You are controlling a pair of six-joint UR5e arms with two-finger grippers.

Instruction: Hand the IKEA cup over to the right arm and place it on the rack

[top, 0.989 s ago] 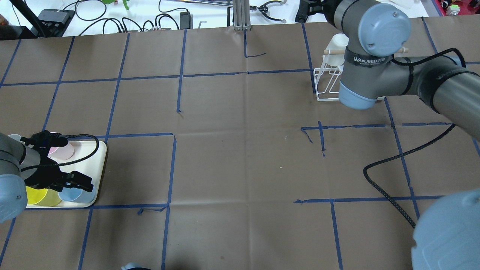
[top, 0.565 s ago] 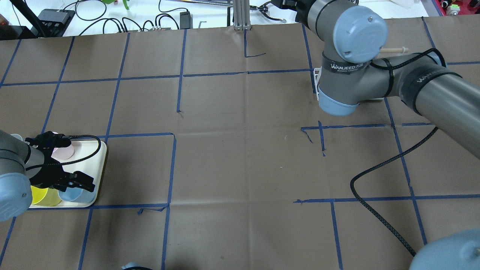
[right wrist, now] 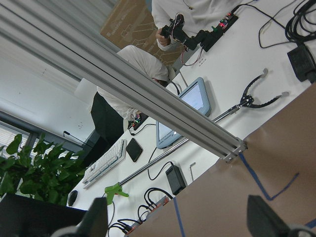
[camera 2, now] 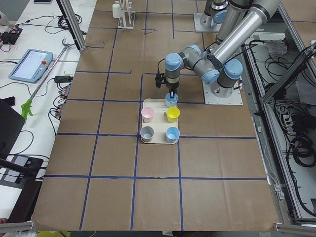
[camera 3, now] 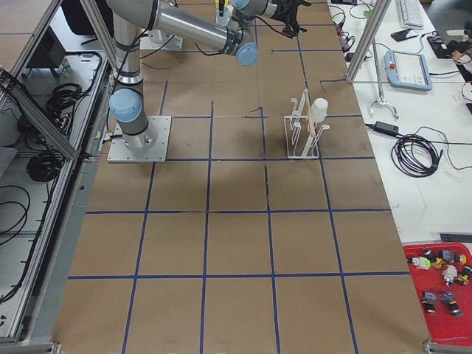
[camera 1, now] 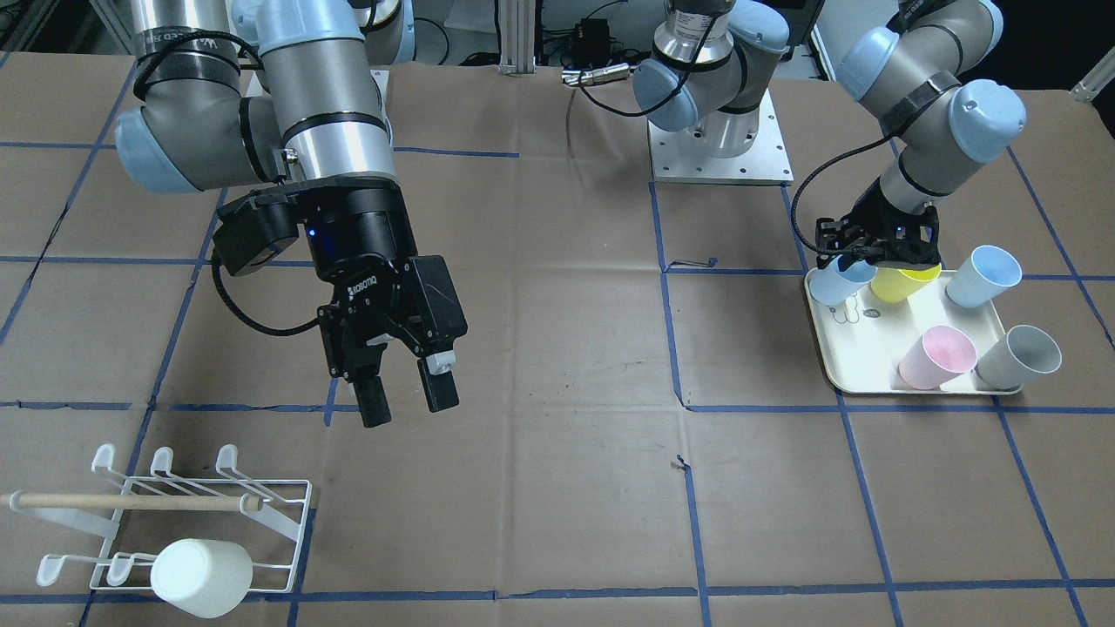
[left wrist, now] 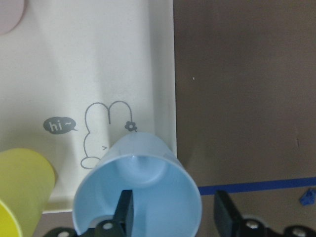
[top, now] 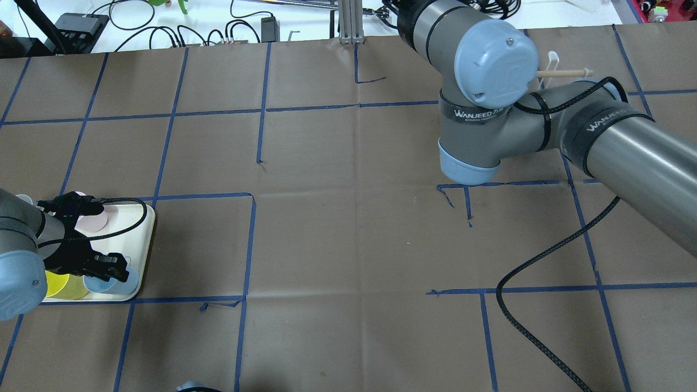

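The light blue cup stands mouth up in the cream tray, at the corner nearest my base and on the side toward the middle of the bench. My left jaws are down over it and spread. One of the fingers is inside the cup and the other is outside its wall with a gap showing, so nothing is gripped.

A yellow cup stands just beside it along the same tray edge, with a second blue cup at the next corner. A pink cup and a grey cup fill the tray's far edge. The tray lies on my left half of the bench.

My right jaws hang wide apart and empty in the air over the right half. The rack sits beyond them, near the bench's far edge, with its wooden dowel across it. A white cup sits on its farther row of prongs.
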